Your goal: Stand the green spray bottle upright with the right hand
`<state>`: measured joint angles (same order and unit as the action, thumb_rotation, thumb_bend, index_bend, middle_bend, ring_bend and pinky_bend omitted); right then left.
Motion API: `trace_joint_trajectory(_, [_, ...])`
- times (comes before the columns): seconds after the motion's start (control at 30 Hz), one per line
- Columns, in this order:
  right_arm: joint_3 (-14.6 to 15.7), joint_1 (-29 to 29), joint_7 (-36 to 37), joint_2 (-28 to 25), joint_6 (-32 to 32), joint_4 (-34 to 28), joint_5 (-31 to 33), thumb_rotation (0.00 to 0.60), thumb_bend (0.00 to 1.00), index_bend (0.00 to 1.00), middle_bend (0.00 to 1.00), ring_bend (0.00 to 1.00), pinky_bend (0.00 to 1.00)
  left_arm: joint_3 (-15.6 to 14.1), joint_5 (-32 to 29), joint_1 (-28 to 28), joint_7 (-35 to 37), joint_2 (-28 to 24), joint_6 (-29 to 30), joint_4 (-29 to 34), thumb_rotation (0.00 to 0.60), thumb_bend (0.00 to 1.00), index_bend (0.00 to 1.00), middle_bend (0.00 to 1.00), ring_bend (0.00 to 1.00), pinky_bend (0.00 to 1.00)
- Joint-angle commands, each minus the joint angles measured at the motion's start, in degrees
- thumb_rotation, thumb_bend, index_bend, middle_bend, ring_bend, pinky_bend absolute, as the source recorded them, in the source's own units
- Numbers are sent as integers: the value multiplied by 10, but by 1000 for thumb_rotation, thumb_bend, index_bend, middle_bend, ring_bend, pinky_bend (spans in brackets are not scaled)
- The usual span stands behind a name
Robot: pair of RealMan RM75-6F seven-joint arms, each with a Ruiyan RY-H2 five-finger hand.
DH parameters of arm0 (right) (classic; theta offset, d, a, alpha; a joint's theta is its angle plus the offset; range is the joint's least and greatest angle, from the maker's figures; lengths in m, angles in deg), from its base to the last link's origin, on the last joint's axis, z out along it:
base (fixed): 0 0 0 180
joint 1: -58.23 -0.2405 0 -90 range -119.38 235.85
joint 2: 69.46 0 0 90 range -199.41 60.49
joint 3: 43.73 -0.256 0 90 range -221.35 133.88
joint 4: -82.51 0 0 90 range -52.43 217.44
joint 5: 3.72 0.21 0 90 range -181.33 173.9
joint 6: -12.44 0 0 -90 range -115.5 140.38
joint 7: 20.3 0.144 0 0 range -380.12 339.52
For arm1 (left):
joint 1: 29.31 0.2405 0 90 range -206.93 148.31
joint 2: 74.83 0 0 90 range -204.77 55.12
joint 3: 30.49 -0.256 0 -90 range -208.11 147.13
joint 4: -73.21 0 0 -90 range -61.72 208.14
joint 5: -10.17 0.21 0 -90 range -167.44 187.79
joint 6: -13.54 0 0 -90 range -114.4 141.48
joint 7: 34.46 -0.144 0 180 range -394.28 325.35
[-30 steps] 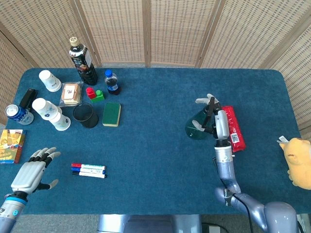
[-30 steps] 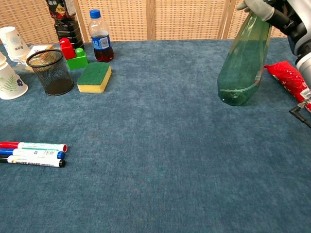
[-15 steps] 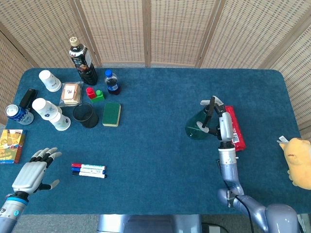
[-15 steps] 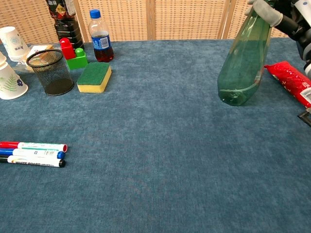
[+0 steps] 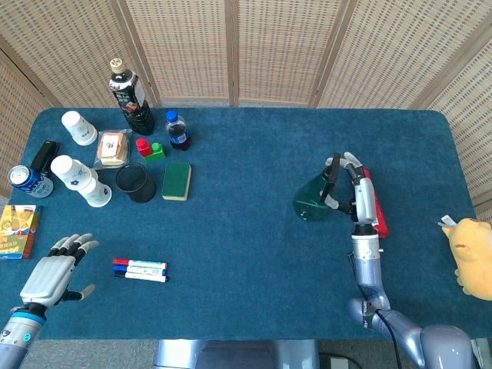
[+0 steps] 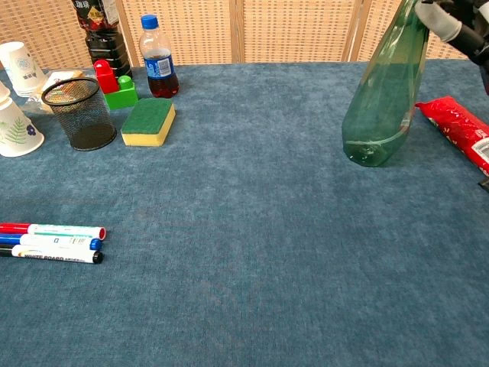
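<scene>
The blue carpeted table (image 6: pixel 244 252) carries everything here, and the job is nearly finished on its right side: the translucent green plastic spray bottle (image 6: pixel 384 99) stands on its base just to the left of the right hand (image 5: pixel 358 194), with its wide bottom on the cloth and its neck and black trigger head up among the fingers. In the head view the hand's fingers are still close to the bottle's upper part, but I judge it is no longer gripping the neck, though the chest view cuts the hand off at the frame edge and shows only a fingertip (image 6: pixel 447 19) at the top. To finish well, the hand should just move clear of the neck slowly, so no finger drags the trigger head sideways. The red foil snack packet (image 6: pixel 458 131) lies just beside the hand on its far side from the bottle, so the retreat should go upward, not sideways. The left hand (image 5: pixel 52 271) rests far off at the table's near left corner, fingers apart and holding nothing.
</scene>
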<state>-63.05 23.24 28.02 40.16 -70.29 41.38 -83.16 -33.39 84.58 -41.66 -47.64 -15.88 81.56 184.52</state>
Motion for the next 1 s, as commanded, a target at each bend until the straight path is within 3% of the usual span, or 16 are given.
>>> trace_joint_trajectory(0.03, [0,3,2,-2,-2,1,0,270,155,303,371,266,155,0,0,0,-1,0,0,0,600,305,161,95,0,0])
trace_joint_trajectory(0.63, [3,45,19,-28,-10,8,14,266,160,301,371,266,155,-1,0,-1,-3,1,1,3,600,305,160,95,0,0])
trace_joint_trajectory(1.0, [13,101,26,-95,-16,-4,20,266,179,300,371,266,155,-7,3,14,29,-6,12,-12,600,305,160,96,0,0])
